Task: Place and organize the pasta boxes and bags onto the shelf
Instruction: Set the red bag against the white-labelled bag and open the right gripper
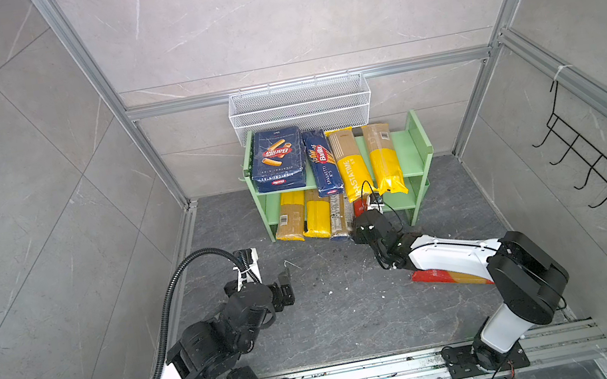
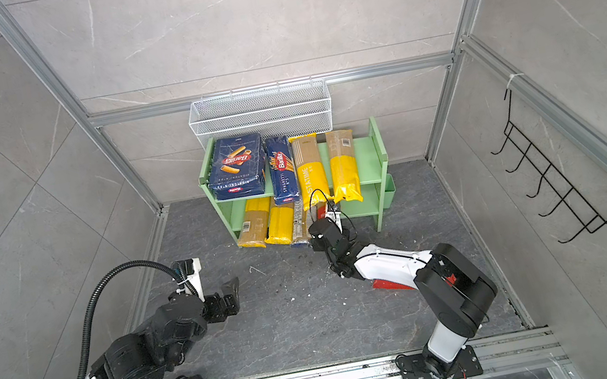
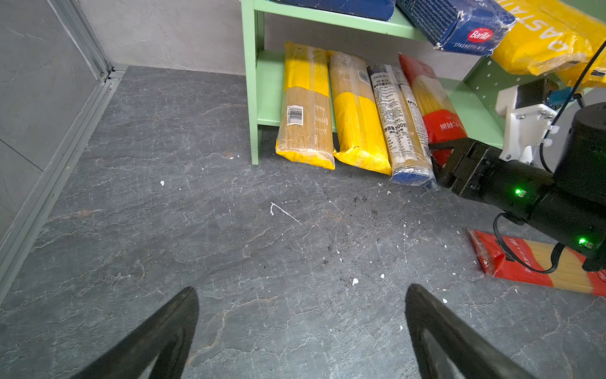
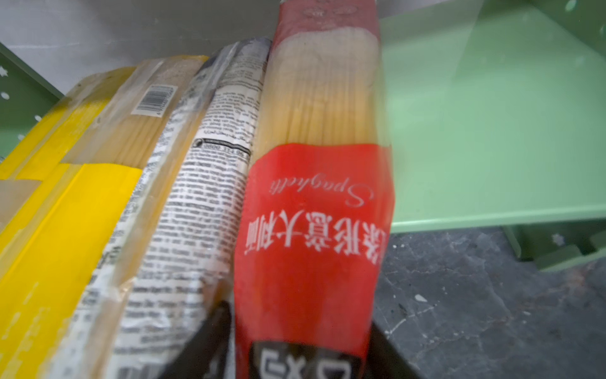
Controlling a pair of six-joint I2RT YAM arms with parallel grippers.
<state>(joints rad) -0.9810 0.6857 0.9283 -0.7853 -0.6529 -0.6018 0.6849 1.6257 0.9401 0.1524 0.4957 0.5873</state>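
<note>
The green shelf [image 1: 418, 145] stands at the back of the table [image 1: 336, 311], against the wall. On its upper board a wide blue box [image 1: 277, 159] lies at the left end with a narrow blue box [image 1: 323, 166] just beside it. Two yellow bags [image 1: 350, 165] [image 1: 385, 163] come next, and both bags and the narrow box hang out over the front edge. Bare green board shows to the right of them. On the lower board four bags lie side by side with their near ends past the front edge: two more yellow ones [image 3: 305, 108] [image 3: 357, 131], a black-and-white printed bag [image 3: 400, 121] and a red-ended bag [image 3: 436, 111]. Bare board shows to the right of that one too. The right claw [image 3: 439, 159] has a finger on each side of the red-ended bag's near end. The wrist view is blurred, so I cannot tell whether the fingers press on it. A second red bag [image 1: 448, 278] lies flat on the table under the right arm, well apart from the shelf. The left claw [image 3: 303, 290] hangs wide apart and holds nothing, above bare table in front of the shelf's left end.
</note>
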